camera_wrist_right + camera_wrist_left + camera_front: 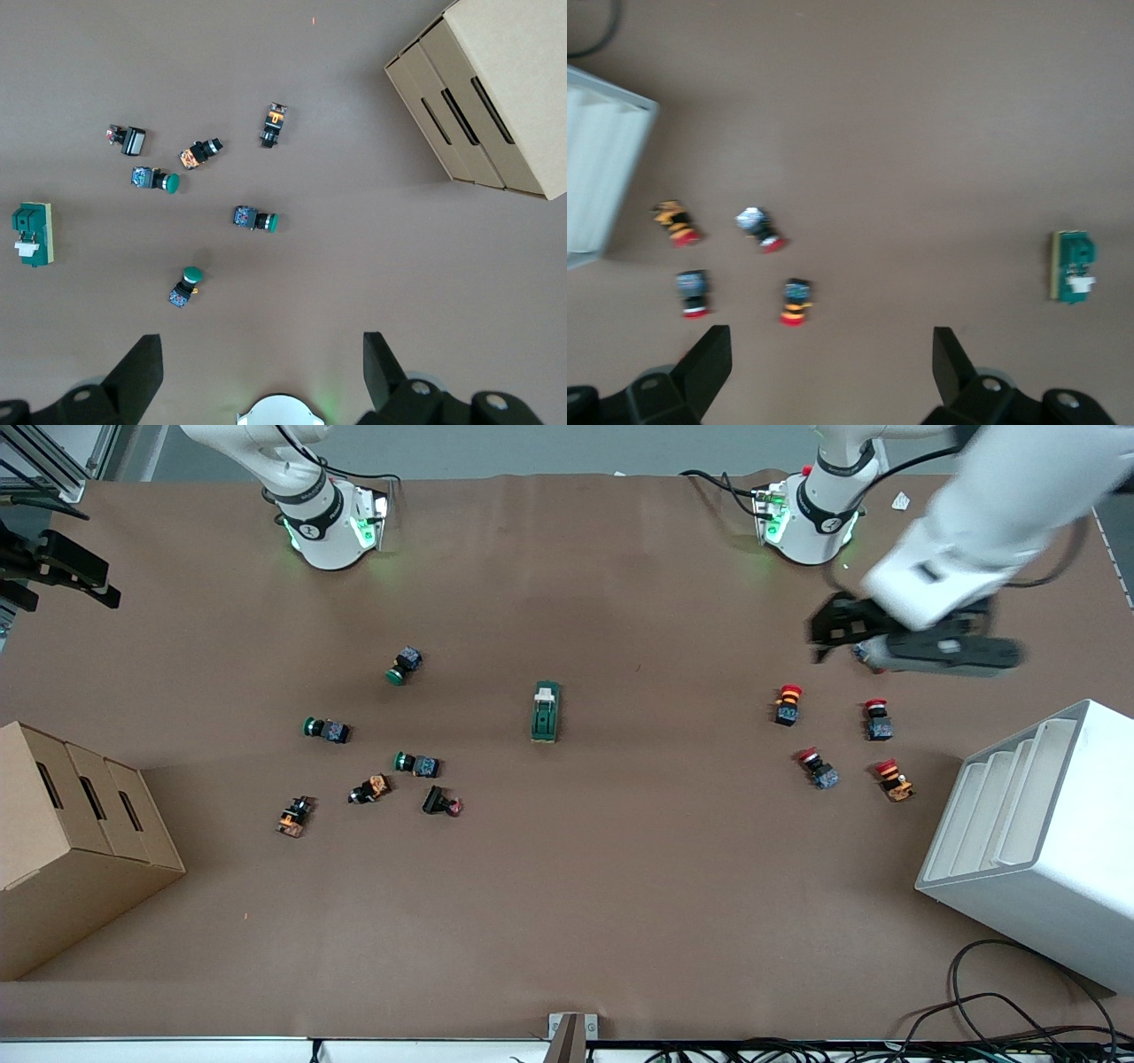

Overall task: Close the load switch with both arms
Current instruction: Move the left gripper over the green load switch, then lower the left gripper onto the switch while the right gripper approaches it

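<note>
Nearest the front camera stood a cardboard box (71,841) at the right arm's end of the table and a white rack (1036,841) at the left arm's end, with nothing between them but bare brown table (567,921). Farther up lay two scatters of buttons: green and orange ones (372,766) toward the right arm's end, red ones (837,744) toward the left arm's end. The switch (545,711) lay alone about midway between the two scatters, near the table's centre, flat on the surface, its long axis running from the front camera toward the robots' bases and its pale lever (544,698) at the end toward the bases. The left gripper (828,633) hung in the air over bare table just beside the red buttons, on their base side, so the switch lay well off from it toward the table's middle; its fingers (709,359) stood wide apart and held nothing. The right gripper (261,367) showed at the far left edge of the front view, its arm cut off at the top edge; its wrist view showed fingers (376,363) spread and empty above its own base, with the switch (31,234) off at the edge of that picture. I judged the left gripper the nearer. The left arm was motion-blurred, and the lever's position was too small to make out.
</note>
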You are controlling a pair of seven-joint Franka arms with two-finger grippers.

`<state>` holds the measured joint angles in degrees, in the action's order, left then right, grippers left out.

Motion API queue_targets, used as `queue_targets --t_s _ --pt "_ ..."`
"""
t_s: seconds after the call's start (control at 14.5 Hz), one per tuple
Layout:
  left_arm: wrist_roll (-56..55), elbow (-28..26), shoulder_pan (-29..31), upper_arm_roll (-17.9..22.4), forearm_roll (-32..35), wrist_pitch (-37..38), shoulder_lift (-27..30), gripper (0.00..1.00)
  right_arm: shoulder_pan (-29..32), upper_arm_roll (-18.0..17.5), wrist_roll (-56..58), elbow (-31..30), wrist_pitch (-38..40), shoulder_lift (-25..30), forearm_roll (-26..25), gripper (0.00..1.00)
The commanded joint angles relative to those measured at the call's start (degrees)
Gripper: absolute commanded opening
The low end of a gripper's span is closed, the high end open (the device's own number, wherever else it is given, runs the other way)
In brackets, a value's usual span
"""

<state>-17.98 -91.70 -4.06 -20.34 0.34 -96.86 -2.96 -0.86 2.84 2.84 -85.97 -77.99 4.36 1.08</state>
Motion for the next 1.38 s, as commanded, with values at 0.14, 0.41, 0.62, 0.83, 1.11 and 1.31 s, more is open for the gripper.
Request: queue_targets --t_s 0.14,0.41,0.62,0.83,1.11,1.31 --pt "-20.03 0.73 -10.49 -5.59 12.55 -4.29 -9.23 1.00 0.07 0.06 -0.03 -0.34 -0.23 -1.54 0.68 1.00" --pt "-43.57 0.56 -24.39 -5.59 22.14 -9.99 -18.11 1.00 0.69 0.23 0.41 -0.17 -1.02 -6.19 -0.19 1.00" --pt "-58.02 0.21 -30.30 -5.59 27.86 -12.64 -22.86 1.00 1.30 0.32 0.59 -0.08 -5.14 -13.38 -0.02 1.00" --pt "-65.92 0.03 -33.99 -5.50 29.97 -15.36 -26.38 1.00 0.25 0.15 -0.54 -1.82 -5.33 -14.47 0.67 1.00" --pt "-80.69 -0.23 -37.51 -5.59 38.58 -20.29 -31.57 1.00 -7.28 -0.03 -21.94 -6.12 -8.74 -14.82 5.94 1.00" --pt "-86.95 -3.21 -38.91 -5.59 44.82 -22.83 -32.63 0.99 -15.63 -0.03 -34.79 -12.97 -17.42 -15.08 7.17 1.00"
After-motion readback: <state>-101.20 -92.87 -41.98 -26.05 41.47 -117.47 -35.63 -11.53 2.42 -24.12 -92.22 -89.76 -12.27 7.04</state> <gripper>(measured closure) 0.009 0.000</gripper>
